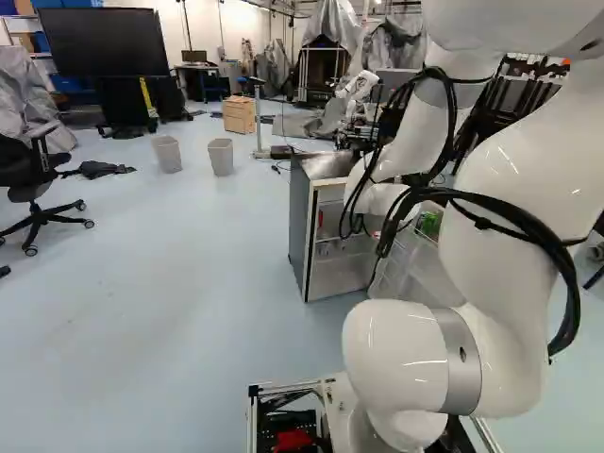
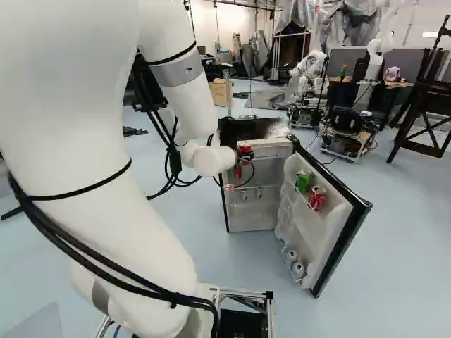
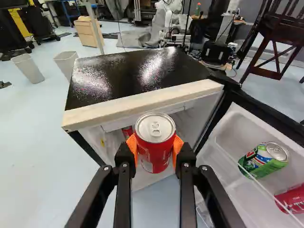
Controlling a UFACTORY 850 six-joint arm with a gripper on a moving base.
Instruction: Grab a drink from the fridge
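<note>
In the right base view my gripper (image 2: 246,153) is at the upper front of the fridge (image 2: 254,210), partly hidden by cables and the wrist. From the wrist view, the gripper (image 3: 155,148) has its orange pads pressed on both sides of an upright red can (image 3: 155,142), just outside the fridge's top front edge (image 3: 142,105). Another red can (image 3: 127,132) shows inside, partly covered. The open door (image 2: 342,229) carries a green can (image 3: 264,160) and a red can (image 3: 293,198) on its upper shelf, plus pale cans (image 2: 295,265) low down.
Two grey bins (image 1: 221,157) and an office chair (image 1: 30,179) stand on the floor left of the fridge. Behind it are a wooden drawer box (image 1: 239,115) and another robot (image 2: 309,77). A dark wooden chair frame (image 2: 423,105) stands farther right.
</note>
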